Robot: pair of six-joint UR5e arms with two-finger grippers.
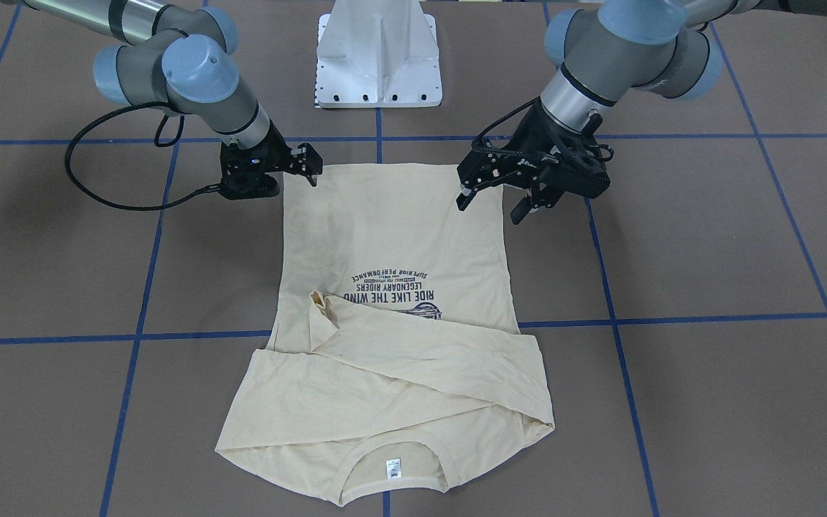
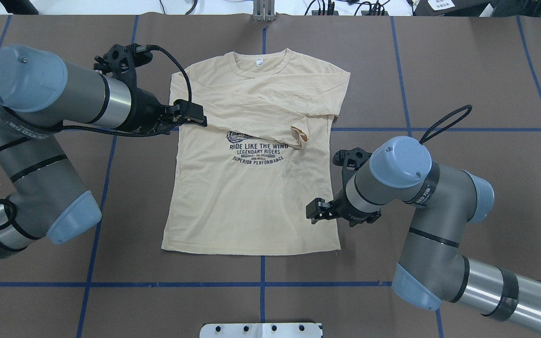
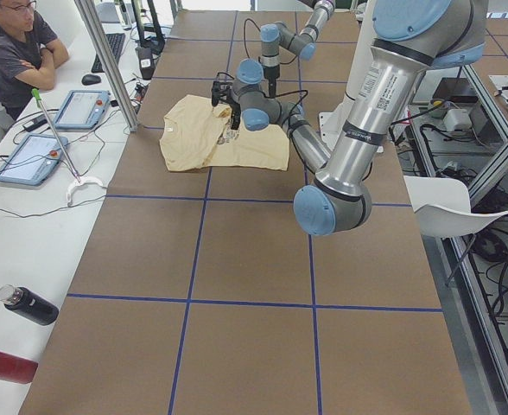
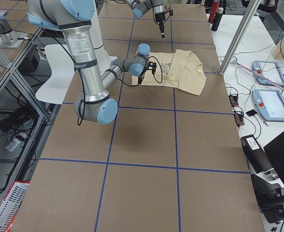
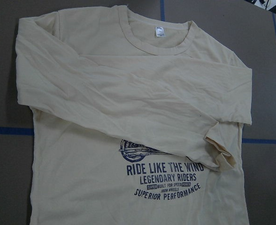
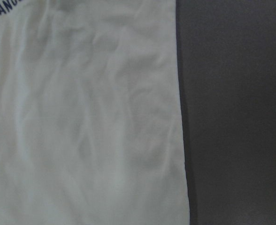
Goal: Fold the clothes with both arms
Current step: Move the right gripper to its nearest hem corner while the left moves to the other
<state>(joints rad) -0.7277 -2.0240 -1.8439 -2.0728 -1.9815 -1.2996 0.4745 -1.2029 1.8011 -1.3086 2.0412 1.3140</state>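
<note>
The cream-yellow T-shirt lies flat on the brown table, print up, with its hem toward the robot. Both long sleeves are folded across the chest, and one cuff lies by the print. The white neck label is at the far side. My left gripper is open and empty, high above the shirt's left sleeve area; it also shows in the front-facing view. My right gripper looks open and empty, over the shirt's right side edge near the hem. The right wrist view shows that edge close up.
The white pedestal base stands at the robot's side of the table. Blue tape lines cross the brown surface. An operator sits at a side desk with tablets and bottles. A metal pole stands at the table's edge.
</note>
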